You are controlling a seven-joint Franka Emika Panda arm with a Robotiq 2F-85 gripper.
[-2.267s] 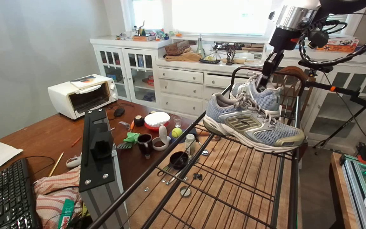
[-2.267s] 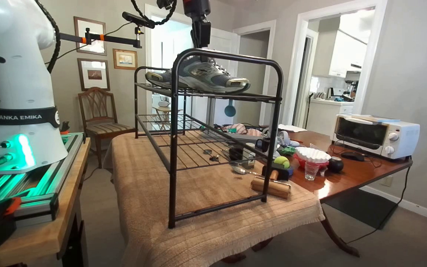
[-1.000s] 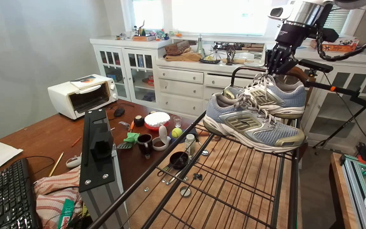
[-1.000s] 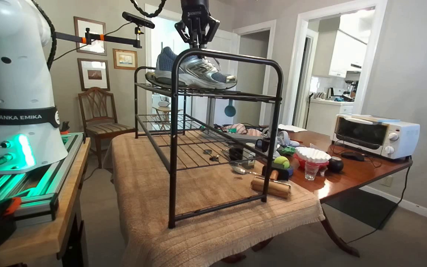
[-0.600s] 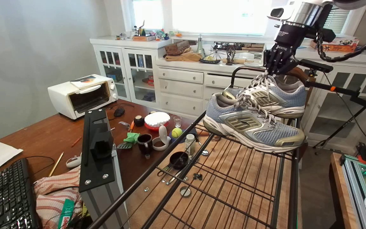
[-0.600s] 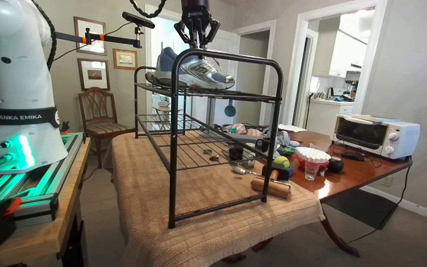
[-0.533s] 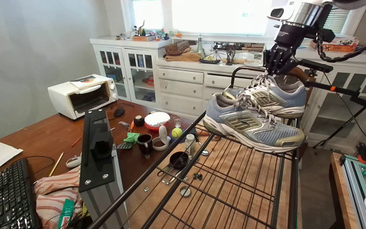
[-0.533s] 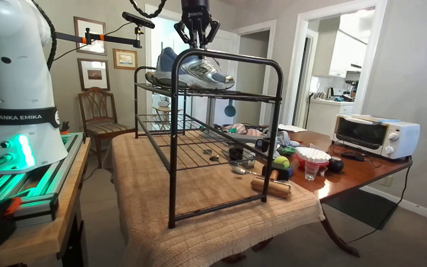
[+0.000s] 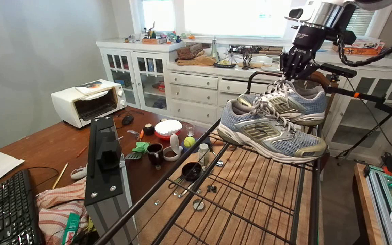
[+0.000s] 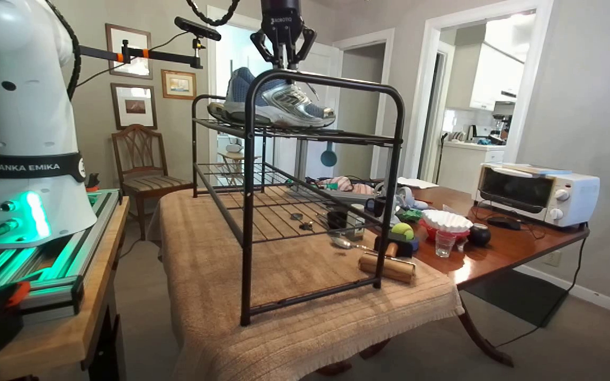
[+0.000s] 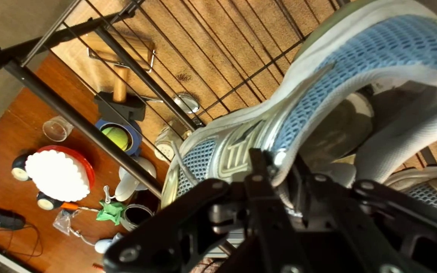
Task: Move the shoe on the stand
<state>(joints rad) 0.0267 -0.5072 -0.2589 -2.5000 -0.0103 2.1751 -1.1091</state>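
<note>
We've got the shoe (image 9: 293, 102) – grey-blue open mesh, silver overlays, ribbed gold-ish side panel, thick white sole – at the top tier of the thin-barred metal stand (image 10: 248, 211), just beside its twin (image 9: 271, 132); can't tell if the sole touches the bars. Our fingers (image 11: 258, 165) pinch the edge of the shoe's opening, 1 in, 1 out. In the exterior views we find the twin hiding part of the shoe & the stand's arched tube end crossing it. Below: tan fringed towel (image 10: 194, 254) w/ wooden roller (image 10: 388, 267), glossy brown desk (image 9: 39, 141) w/ tennis ball (image 10: 403, 229) & toaster oven (image 10: 538, 194).
</note>
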